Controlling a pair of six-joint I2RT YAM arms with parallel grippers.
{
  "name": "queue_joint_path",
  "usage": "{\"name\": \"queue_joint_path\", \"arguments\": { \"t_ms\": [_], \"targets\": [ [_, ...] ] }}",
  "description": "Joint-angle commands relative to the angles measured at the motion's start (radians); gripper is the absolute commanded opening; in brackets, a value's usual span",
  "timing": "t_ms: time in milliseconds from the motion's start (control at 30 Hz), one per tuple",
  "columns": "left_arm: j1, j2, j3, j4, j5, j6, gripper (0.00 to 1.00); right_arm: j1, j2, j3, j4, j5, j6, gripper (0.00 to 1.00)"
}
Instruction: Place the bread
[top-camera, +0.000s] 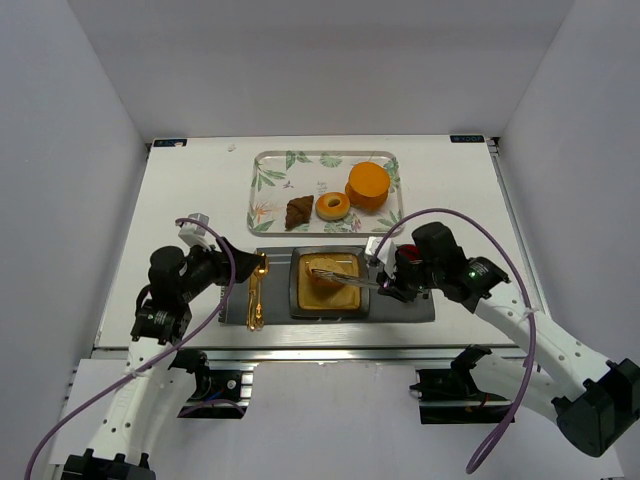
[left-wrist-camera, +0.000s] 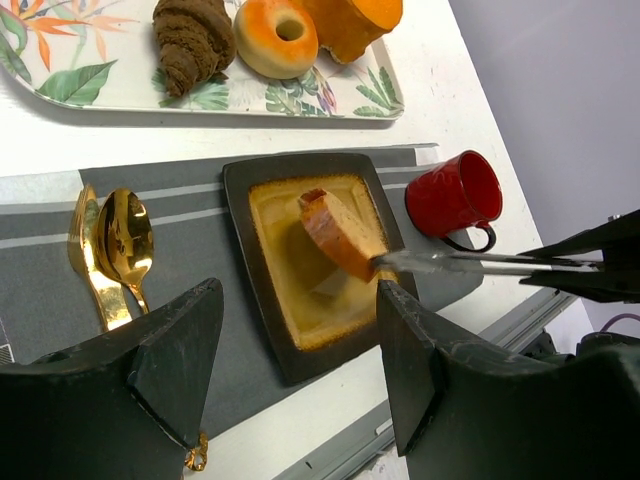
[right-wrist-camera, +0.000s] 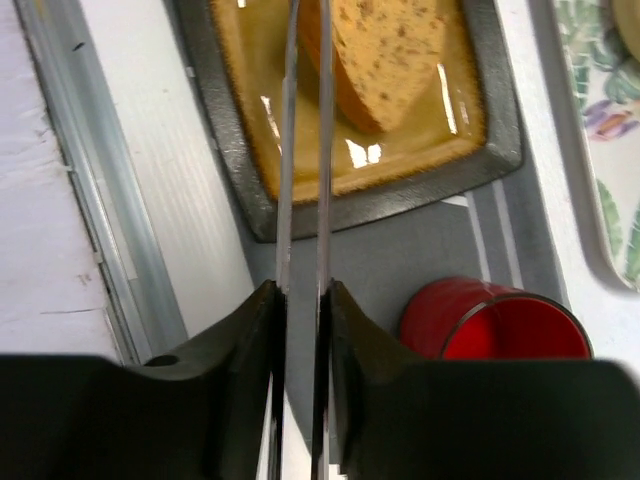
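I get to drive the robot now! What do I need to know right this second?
Left gripper: open, holding nothing, above the grey mat near the gold spoon.
Right gripper: shut on the metal tongs, whose tips pinch the bread.
Bread: tilted on its edge over the square brown plate. I cannot tell whether it rests on the plate.
Done: the bread is at the plate.
Left: probably lower it until it lies flat, open the tongs, then draw them back gently.
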Motion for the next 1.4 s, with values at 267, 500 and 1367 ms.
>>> {"name": "queue_joint_path", "arguments": {
  "t_ms": [267,500,1367],
  "targets": [
    [-0.004,-0.043,0.03,-0.013,-0.006,0.009,0.72,0.02,-0.015,0.023,-0.054,-0.117,-0.022,0.5],
    [-0.003,-0.025,0.037,0.007,0.001,0.009,0.72,0.018,-0.056,0.077,0.007,-0.096,0.077,0.43],
    [-0.004,0.021,0.007,0.079,0.046,-0.008,0.72,-0.868,0.441,-0.063,0.619,0.139,0.338,0.19]
  ]
}}
